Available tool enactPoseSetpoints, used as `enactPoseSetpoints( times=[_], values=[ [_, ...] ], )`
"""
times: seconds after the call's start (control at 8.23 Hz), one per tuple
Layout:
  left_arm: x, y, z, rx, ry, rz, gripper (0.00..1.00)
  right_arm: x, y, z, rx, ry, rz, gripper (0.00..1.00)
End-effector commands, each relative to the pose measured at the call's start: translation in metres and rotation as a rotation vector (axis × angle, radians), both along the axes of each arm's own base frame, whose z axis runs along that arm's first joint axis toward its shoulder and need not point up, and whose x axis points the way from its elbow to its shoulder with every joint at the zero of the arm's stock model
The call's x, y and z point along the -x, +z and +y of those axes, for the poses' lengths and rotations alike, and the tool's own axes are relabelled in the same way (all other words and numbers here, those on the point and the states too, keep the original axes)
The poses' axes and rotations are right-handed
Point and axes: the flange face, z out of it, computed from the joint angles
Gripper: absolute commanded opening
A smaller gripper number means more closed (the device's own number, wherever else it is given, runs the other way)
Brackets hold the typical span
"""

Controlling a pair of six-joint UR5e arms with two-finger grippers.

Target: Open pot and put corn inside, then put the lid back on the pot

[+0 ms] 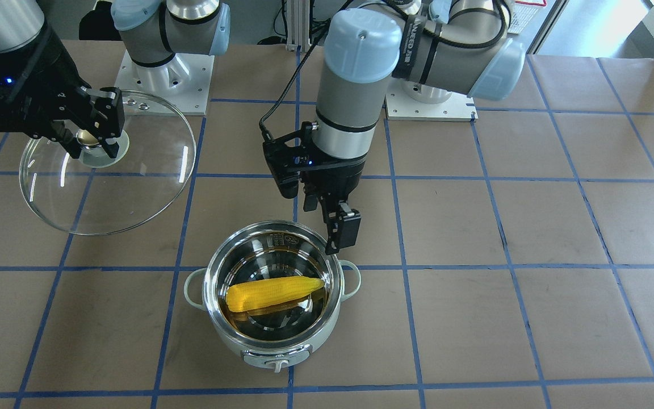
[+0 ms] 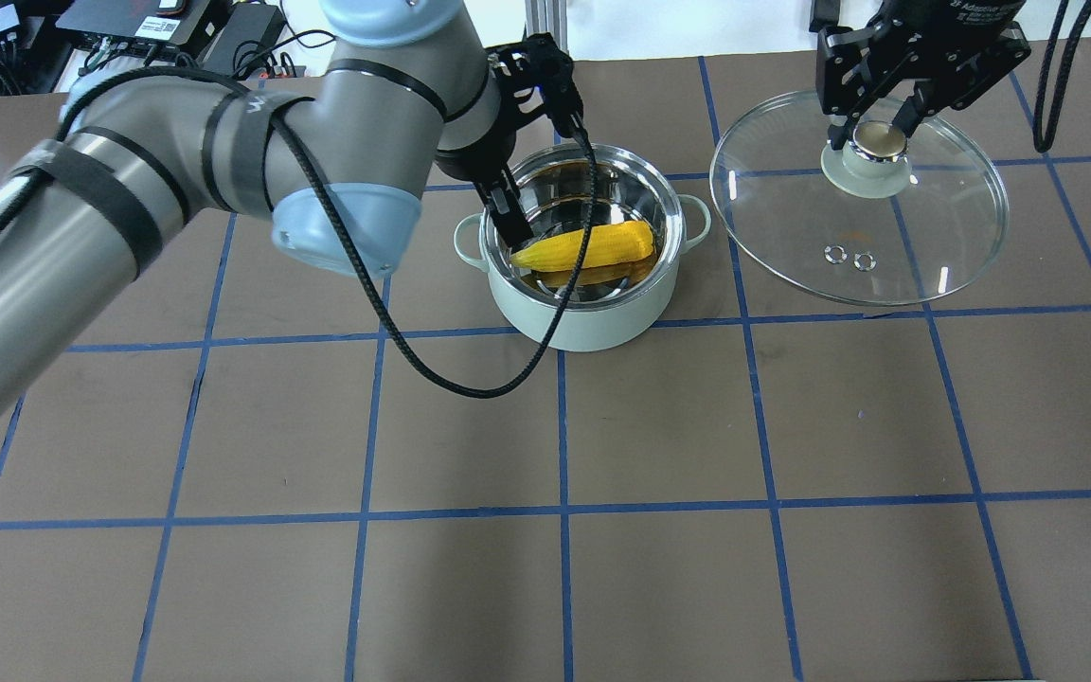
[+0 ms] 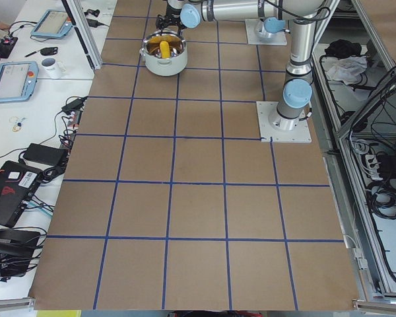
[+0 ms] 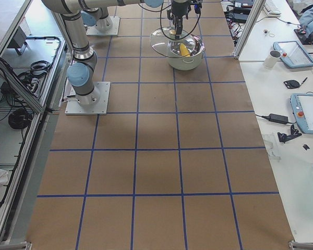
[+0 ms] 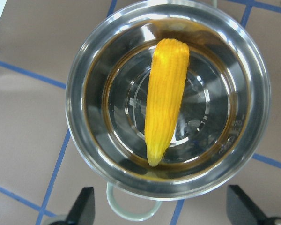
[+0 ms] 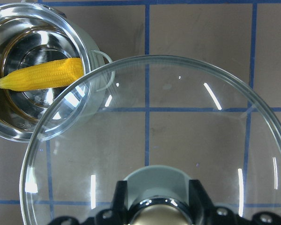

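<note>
Lid (image 2: 924, 237): the right pincer (image 2: 872, 142) is pinching its knob and holding it beside the pot (image 2: 583, 317), on the robot's right of it and apart from the rim. Corn (image 2: 593, 246) lies in the pot's steel bottom, fully below the rim. Its long axis runs crosswise, with the pointed end toward the left pincer (image 5: 161, 199). That pincer is spread and empty, over the rim at the pot's left handle. You will probably want that arm clear first. Then the right arm, the nearer one, carries the lid toward the robot's left and centres it over the pot.
</note>
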Motion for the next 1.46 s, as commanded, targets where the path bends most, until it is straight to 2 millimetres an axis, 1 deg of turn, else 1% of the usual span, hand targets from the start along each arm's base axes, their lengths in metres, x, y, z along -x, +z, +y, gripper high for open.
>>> enactPoseSetpoints(
  times=[0.0,0.12,0.24,0.36,0.49,0.61,0.73,0.97,1.09,1.22,1.34],
  values=[
    [-0.053,0.03,0.006,-0.073,0.119,0.02,1.0,-0.036,-0.019,-0.021,0.045,-0.003,0.002,0.26],
    [-0.084,0.028,-0.007,-0.107,0.276,0.07,1.0,-0.072,-0.037,-0.035,0.073,0.015,0.009,0.26],
    [-0.112,0.029,-0.017,-0.122,0.401,0.111,1.0,-0.109,-0.058,-0.043,0.085,0.001,-0.001,0.26],
    [-0.13,0.032,-0.021,-0.122,0.478,0.11,1.0,-0.138,-0.078,-0.053,0.097,-0.014,-0.011,0.26],
    [-0.149,0.042,-0.015,-0.149,0.606,0.125,1.0,-0.159,-0.098,-0.057,0.086,-0.02,-0.015,0.26],
    [-0.172,0.051,-0.01,-0.177,0.776,0.15,1.0,-0.183,-0.115,-0.059,0.092,-0.029,-0.021,0.26],
    [-0.186,0.058,-0.001,-0.213,0.91,0.163,1.0,-0.206,-0.126,-0.057,0.094,-0.01,-0.02,0.26],
    [-0.188,0.07,0.015,-0.248,1.079,0.183,1.0,-0.225,-0.145,-0.062,0.096,-0.013,-0.016,0.26],
    [-0.188,0.071,0.019,-0.262,1.088,0.173,1.0,-0.227,-0.158,-0.069,0.102,-0.01,-0.018,0.26],
    [-0.19,0.071,0.026,-0.273,1.106,0.124,1.0,-0.229,-0.169,-0.075,0.105,-0.011,-0.013,0.26],
    [-0.194,0.074,0.03,-0.25,1.113,0.087,1.0,-0.229,-0.17,-0.076,0.105,-0.012,-0.013,0.26]
  ],
)
